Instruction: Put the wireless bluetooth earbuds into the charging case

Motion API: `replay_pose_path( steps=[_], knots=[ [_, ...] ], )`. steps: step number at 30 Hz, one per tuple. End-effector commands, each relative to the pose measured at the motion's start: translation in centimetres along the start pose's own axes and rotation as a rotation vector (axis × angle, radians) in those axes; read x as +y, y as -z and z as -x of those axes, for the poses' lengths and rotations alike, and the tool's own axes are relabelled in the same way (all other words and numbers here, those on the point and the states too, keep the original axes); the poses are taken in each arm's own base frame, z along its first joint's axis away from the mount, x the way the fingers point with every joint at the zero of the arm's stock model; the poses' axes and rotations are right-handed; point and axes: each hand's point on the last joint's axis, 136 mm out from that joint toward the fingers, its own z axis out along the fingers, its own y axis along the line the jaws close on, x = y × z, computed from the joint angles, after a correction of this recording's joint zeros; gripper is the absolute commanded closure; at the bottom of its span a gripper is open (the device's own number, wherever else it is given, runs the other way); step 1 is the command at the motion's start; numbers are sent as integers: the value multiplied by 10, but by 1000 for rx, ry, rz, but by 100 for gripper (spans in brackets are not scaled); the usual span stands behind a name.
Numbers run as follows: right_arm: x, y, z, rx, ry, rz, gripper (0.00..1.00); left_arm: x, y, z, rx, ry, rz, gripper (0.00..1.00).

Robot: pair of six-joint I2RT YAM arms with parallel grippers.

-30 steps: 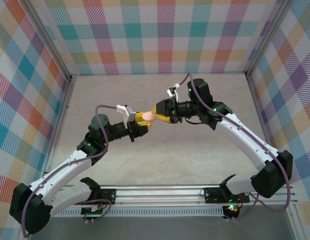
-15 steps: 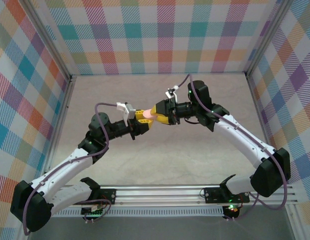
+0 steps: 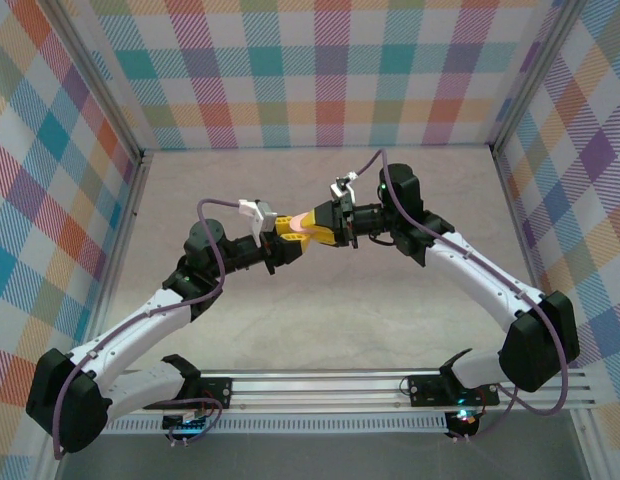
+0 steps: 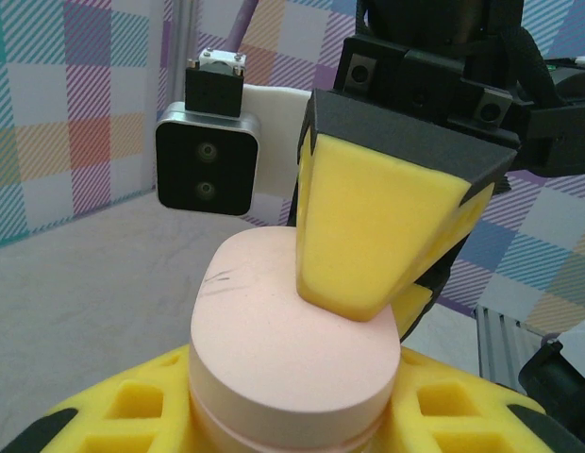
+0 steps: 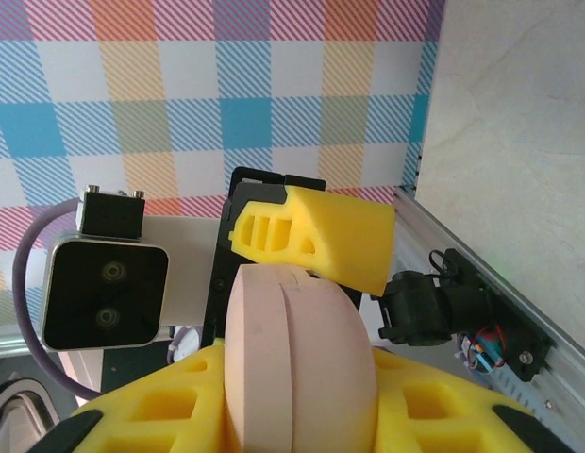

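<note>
Above the middle of the pale grey table (image 3: 320, 320), the two arms meet in mid-air with a salmon-pink oval plastic case (image 3: 304, 226) pinched between them. The left gripper (image 3: 290, 236) comes in from the left, its yellow foam fingers (image 4: 132, 411) closed against the case's sides. From its wrist camera the case lies flat, lid shut, with a faint scuff on top. The right gripper (image 3: 318, 230) reaches in from the opposite side with one yellow pad (image 4: 377, 236) pressed on the lid and its partner beneath, so its jaws are clamped on the far end. From the right wrist the case stands edge-on, seam vertical, between that gripper's own fingers (image 5: 443, 411). Checked fabric walls (image 3: 320, 70) surround the table.
</note>
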Motion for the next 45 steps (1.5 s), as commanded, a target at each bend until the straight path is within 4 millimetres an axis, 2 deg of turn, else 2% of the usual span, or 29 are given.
replay_pose_path(
  steps=[1,9,16,18,20,23,29,35,42,45],
  knots=[
    [1,-3,2,7,8,26,72,-18,-1,27,-60,-41,-63,74],
    [-2,-2,4,-13,6,34,75,-21,-2,26,-38,-47,-83,50],
    [-7,10,22,-96,-1,7,76,-17,4,13,28,-73,-39,30],
    [-10,14,30,-128,-5,-7,76,-11,9,8,53,-81,9,18],
    [-15,17,38,-151,-13,-26,76,-2,14,5,61,-94,73,0],
    [-25,15,49,-161,6,-87,76,10,20,1,82,-108,157,0],
    [-66,4,73,-172,34,-206,77,36,33,-18,173,-77,320,0],
    [-134,-12,90,-134,19,-305,77,67,49,-35,264,3,517,0],
    [-217,-36,99,12,-54,-407,75,105,64,-45,221,155,721,0],
    [-237,-45,105,58,-84,-424,75,120,75,-55,233,201,805,0]
  ],
)
